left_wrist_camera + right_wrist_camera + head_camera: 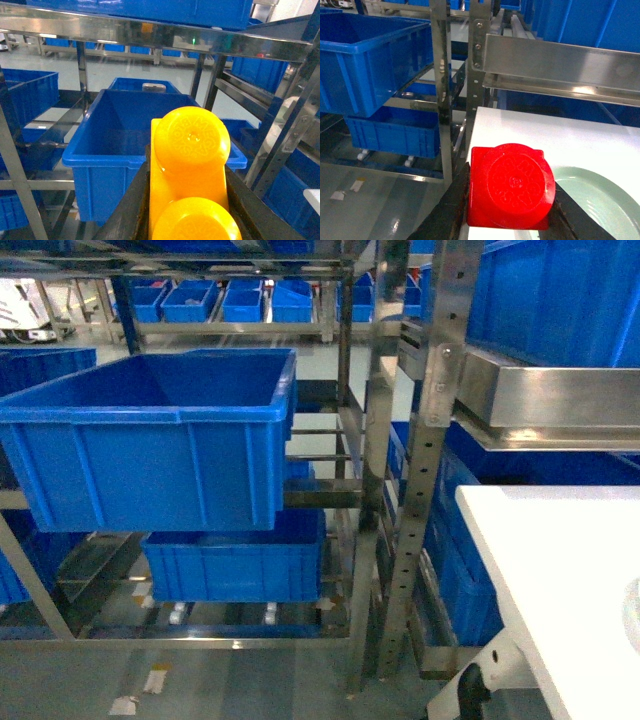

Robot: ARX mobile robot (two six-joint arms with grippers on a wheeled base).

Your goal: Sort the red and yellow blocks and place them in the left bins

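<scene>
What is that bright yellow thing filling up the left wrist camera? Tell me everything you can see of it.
It is a yellow block, a glossy orange-yellow plastic toy brick with two round studs facing the camera, faint lettering moulded on the upper stud. It is longer than it is wide and stands lengthwise in the picture, its lower end cut off by the edge. The left gripper is shut on it, dark fingers pressing both long sides. Beyond it sits a deep blue bin, open on top; the brick does not touch it.

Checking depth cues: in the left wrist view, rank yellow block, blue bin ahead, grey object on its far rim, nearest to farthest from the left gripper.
1. yellow block, between the left gripper fingers.
2. blue bin, ahead and below.
3. grey object, on its far rim.
</scene>
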